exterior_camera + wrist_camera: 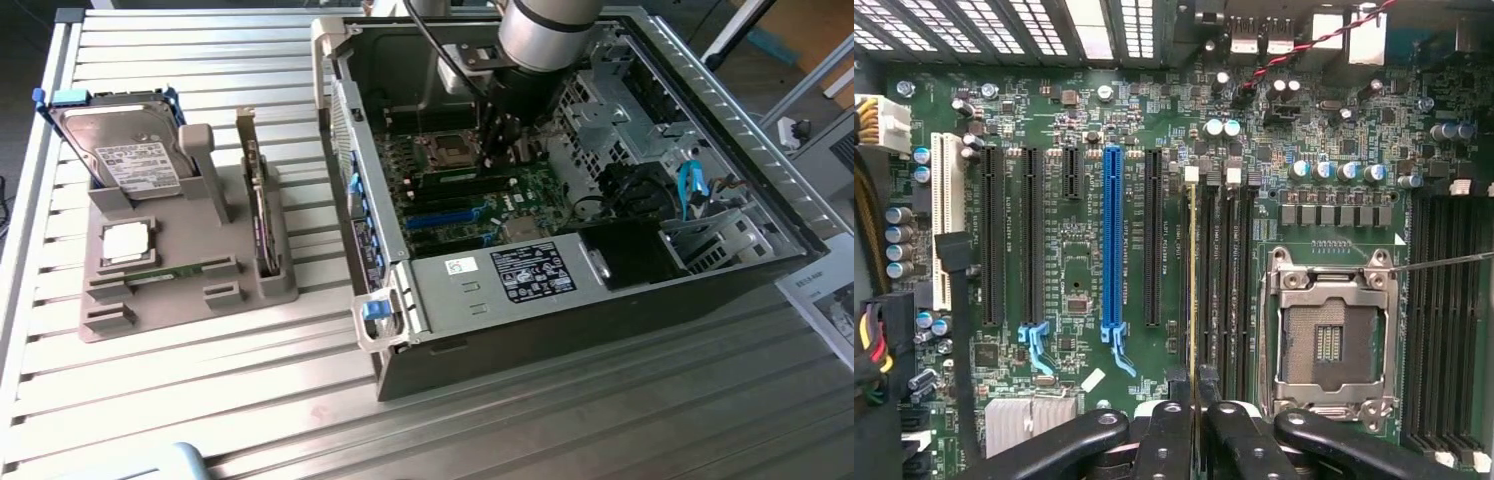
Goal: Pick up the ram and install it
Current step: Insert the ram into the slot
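Note:
In the wrist view the ram [1192,290] shows edge-on as a thin yellow-green line. It runs along the outermost of the black memory slots [1222,280], beside the empty processor socket [1332,335]. My gripper [1192,385] is shut on the ram, its black fingers [1170,420] pressed to both faces at one end. I cannot tell whether the ram sits in the slot or hangs just above it. In the exterior view the gripper [505,150] reaches down into the open computer case [400,250], over the green motherboard [534,195].
Blue and black expansion slots [1113,240] lie beside the memory slots, with more memory slots [1449,320] past the socket. In the exterior view's left a grey holder [160,290] carries a hard drive [127,150], a silver chip [127,243], a green stick [180,271] and an upright card [260,215].

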Motion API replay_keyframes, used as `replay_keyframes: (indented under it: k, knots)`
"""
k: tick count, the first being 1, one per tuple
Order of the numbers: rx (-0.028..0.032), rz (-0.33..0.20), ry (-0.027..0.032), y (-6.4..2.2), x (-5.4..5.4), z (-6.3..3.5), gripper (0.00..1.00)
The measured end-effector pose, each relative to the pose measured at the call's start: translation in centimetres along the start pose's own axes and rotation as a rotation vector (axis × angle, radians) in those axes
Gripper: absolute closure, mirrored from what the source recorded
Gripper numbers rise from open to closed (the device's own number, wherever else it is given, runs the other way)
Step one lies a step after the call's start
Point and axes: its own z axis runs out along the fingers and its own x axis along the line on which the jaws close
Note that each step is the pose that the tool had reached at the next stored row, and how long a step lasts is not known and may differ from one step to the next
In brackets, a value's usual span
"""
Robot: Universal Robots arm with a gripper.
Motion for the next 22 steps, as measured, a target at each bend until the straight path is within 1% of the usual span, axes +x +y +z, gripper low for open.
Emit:
replay_keyframes:
  k: [3,5,6,12,14,16,17,22]
  knots:
    - [0.0,0.0,0.0,0.0,0.0,0.3,0.87]
    - [0.0,0.0,0.0,0.03,0.0,0.95,0.87]
    - [0.0,0.0,-0.0001,0.08,0.0,1.12,0.87]
    - [-0.0001,0.0,0.0001,0.09,0.0,1.4,0.87]
    - [-0.0002,0.0,0.0003,0.31,0.0,1.49,0.87]
    - [-0.0001,0.0,0.0,0.31,0.0,1.55,0.87]
    - [-0.0001,0.0,0.0014,0.31,0.0,1.56,0.87]
    - [0.0,0.0,0.0017,0.32,0.0,1.51,0.87]
